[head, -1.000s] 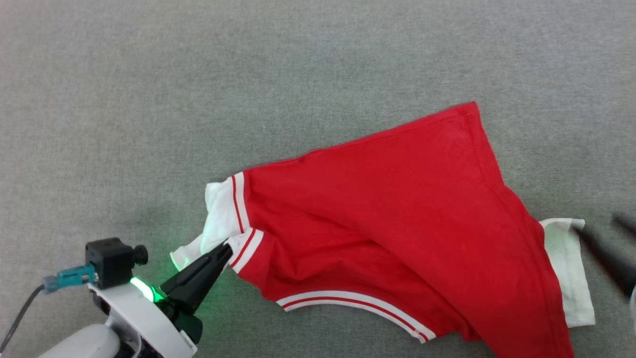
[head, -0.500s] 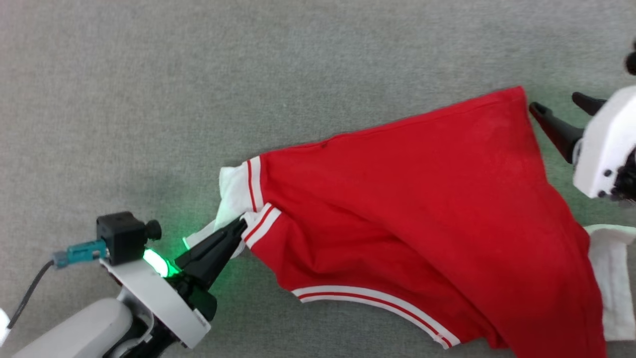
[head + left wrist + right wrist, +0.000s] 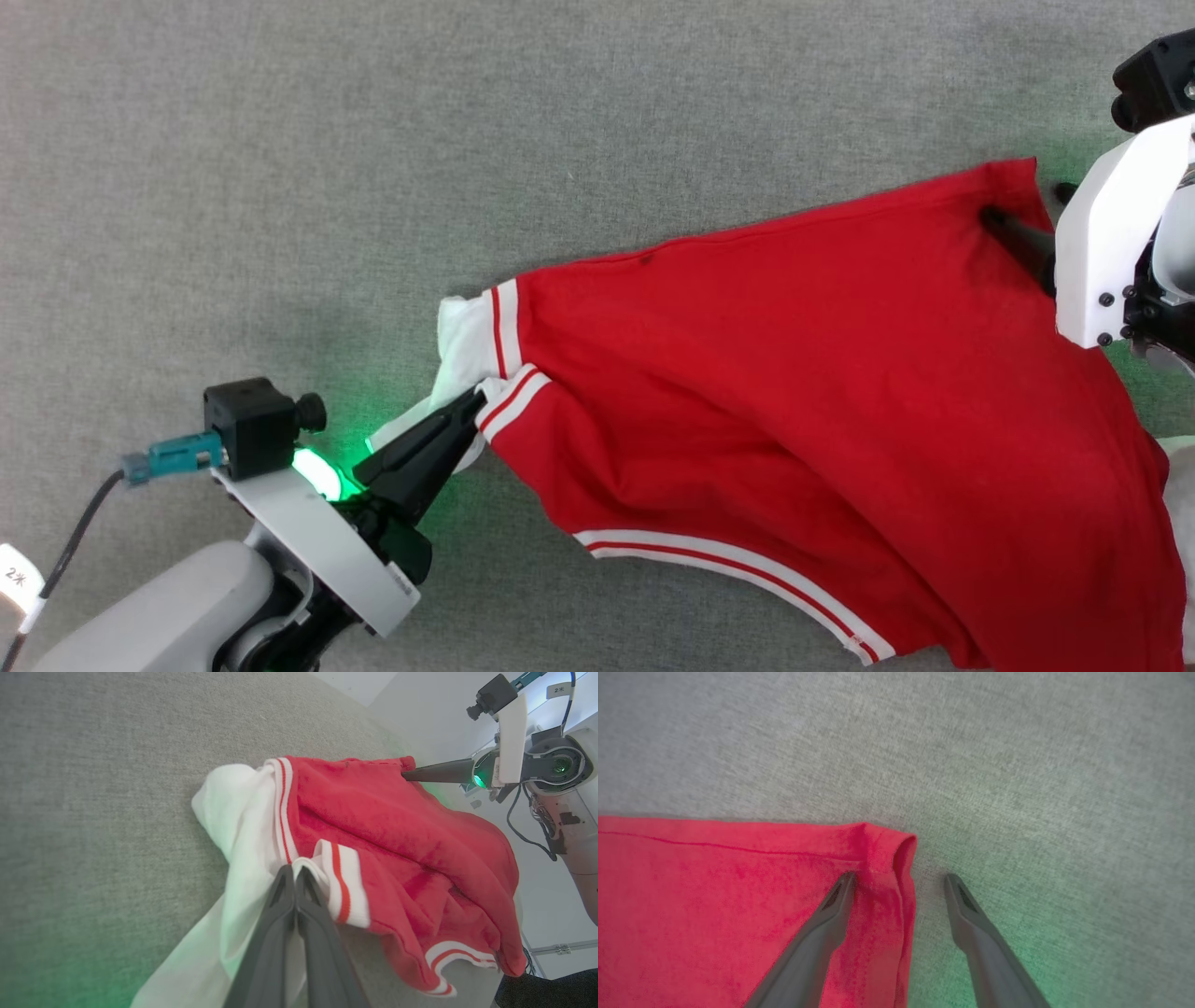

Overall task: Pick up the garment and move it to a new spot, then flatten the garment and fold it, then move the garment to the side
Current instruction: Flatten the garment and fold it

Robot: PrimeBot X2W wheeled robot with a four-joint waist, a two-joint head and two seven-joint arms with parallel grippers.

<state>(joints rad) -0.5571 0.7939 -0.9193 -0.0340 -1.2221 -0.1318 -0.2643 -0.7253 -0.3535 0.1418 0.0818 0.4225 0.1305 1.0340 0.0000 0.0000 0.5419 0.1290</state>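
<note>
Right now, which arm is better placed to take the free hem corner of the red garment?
Right: the right gripper stands open astride the garment corner; the left gripper is shut on its white sleeve end.

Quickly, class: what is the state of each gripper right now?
Left gripper: shut on the red T-shirt with white sleeves, at a sleeve.
Right gripper: open, straddling the shirt's corner.
</note>
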